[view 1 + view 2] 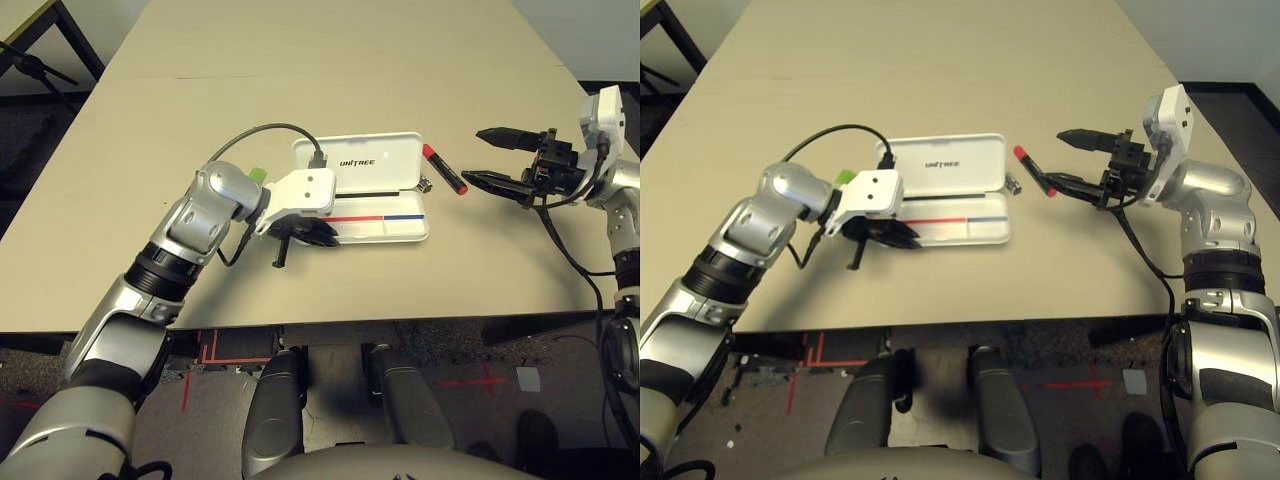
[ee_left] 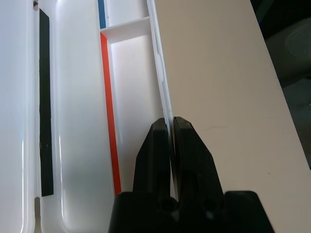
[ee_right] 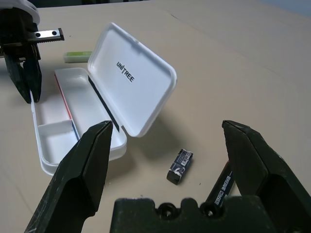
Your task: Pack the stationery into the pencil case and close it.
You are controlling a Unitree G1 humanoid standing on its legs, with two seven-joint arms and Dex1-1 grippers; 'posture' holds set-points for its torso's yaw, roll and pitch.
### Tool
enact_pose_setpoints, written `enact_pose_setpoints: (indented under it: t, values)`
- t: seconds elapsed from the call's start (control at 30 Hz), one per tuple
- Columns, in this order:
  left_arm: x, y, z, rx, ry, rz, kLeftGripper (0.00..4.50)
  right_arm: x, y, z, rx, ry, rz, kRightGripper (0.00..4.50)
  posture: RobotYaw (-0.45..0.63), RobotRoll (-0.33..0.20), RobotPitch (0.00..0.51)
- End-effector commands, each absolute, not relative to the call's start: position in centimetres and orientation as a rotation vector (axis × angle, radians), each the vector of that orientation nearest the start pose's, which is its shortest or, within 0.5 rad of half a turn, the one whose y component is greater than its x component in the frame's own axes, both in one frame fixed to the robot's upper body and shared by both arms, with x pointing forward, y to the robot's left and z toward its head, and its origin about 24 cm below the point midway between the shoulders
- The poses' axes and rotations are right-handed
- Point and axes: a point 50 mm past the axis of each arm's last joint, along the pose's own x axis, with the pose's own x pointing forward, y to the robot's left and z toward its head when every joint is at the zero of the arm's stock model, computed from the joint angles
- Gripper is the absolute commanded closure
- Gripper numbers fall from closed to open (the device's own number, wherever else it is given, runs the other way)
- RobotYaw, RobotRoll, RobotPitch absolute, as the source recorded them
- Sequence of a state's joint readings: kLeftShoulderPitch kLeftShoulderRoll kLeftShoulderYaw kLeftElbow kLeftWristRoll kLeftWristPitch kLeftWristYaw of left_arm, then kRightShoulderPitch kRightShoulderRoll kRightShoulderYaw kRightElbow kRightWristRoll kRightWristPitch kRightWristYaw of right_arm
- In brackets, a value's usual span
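Surface: beige rectangular table (image 1: pixel 330 90), dark floor with red tape marks below its near edge.
Case: flat white hard-plastic hinged pencil case (image 1: pixel 385 228) at table centre, lying open, lid (image 1: pixel 365 162) tipped back toward 12 o'clock; tray holds no stationery yet.
Left gripper (image 2: pixel 171 133): black fingers pressed together, pinching the tray's thin near wall at the case's 9 o'clock end.
Right gripper (image 3: pixel 167 145): fingers spread wide, hovering at 3 o'clock of the case, holding nothing.
Green bar: flat light-green oblong bar (image 3: pixel 77 56), on the table at 10 o'clock of the case.
Marker: red-capped black marker (image 1: pixel 445 169), just off the case's 2 o'clock corner.
Eraser: small black-sleeved eraser, between marker and case.
Handling: case looks light, stiff and slick, likely to slide unless steadied; marker is probably best pinched mid-barrel.
Writing: "UNITREE" in dark letters on the lid; red-and-blue stripe (image 1: pixel 375 216) inside the tray.
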State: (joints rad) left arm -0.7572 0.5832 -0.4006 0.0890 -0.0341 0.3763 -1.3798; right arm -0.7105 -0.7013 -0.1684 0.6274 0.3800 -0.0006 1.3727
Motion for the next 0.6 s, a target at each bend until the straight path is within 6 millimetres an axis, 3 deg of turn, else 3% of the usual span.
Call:
enact_pose_setpoints:
  t: [0.03,0.47,0.6]
  values:
    - [30.7,12.0,15.0,0.772,0.363,-1.498,4.48,32.2,-27.8,18.9,-0.266,-0.106,1.007,0.00,-0.08,0.000,0.165]
    - [30.8,12.6,13.3,0.777,0.375,-1.501,4.48,32.8,-28.2,19.0,-0.203,-0.054,0.861,0.00,-0.10,0.000,0.179]
    - [30.8,12.6,13.1,0.776,0.379,-1.500,3.22,32.7,-28.5,19.1,-0.193,-0.029,0.839,0.00,-0.10,0.000,0.181]
